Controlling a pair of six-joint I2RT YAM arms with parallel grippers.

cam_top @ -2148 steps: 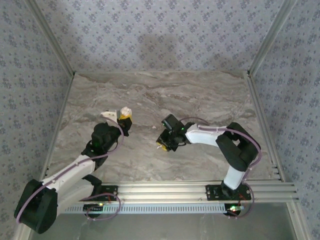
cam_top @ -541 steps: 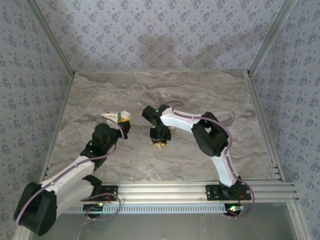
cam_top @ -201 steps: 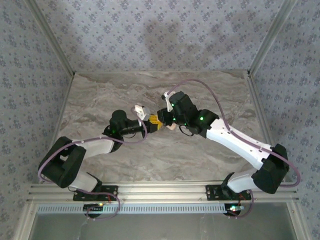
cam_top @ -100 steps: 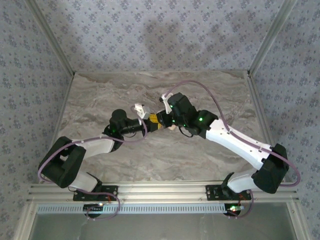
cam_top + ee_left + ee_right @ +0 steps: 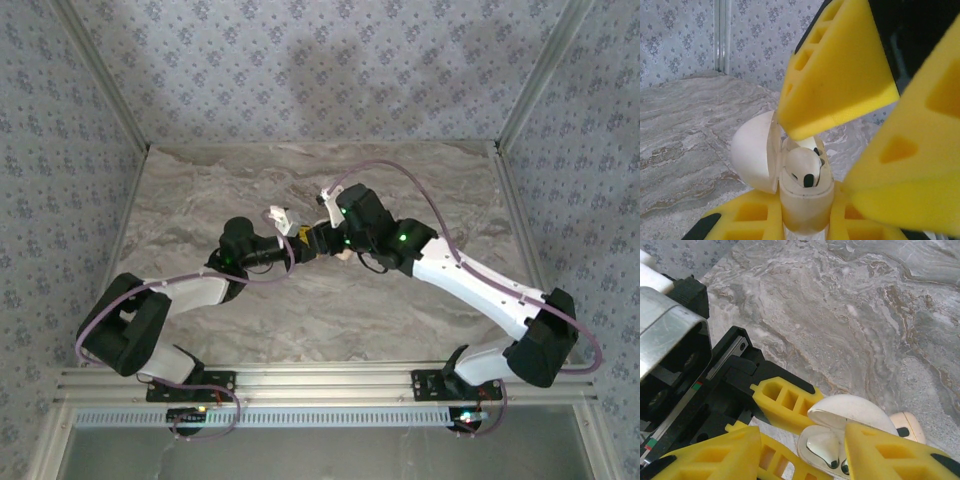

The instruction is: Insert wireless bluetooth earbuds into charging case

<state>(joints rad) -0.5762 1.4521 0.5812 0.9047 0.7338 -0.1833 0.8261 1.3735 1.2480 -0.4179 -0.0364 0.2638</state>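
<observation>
Right now my left gripper (image 5: 805, 222) is clamped on the charging case (image 5: 805, 202), one yellow finger pressed to each side of its lower body, so the case stands upright between them, held above the table (image 5: 420, 180). The case is a small rounded capsule of smooth, glossy off-white plastic. Its domed lid (image 5: 752, 160) is hinged back to one side like an opened shell, and from my right wrist camera the hollow under the lid is plain off-white plastic. One of the wireless bluetooth earbuds (image 5: 802, 167) sits inside the case's open mouth: a tiny glossy white bud, rounded on top, with a small dark oval marking on its face. Its stem is hidden down in the case. My right gripper (image 5: 820, 157) hovers just above the case with its fingers apart and nothing between them, one wedge-shaped tip close to the lid's rim, the other off the opposite side of the case's mouth. All four fingers are matte yellow plastic, blocky and tapered, with rectangular hollows moulded into them. Beneath the case the table is a grey, veined, marble-like surface. Just beside the case, in the right wrist view, lies a pale rounded object (image 5: 907, 424) that I cannot identify.
</observation>
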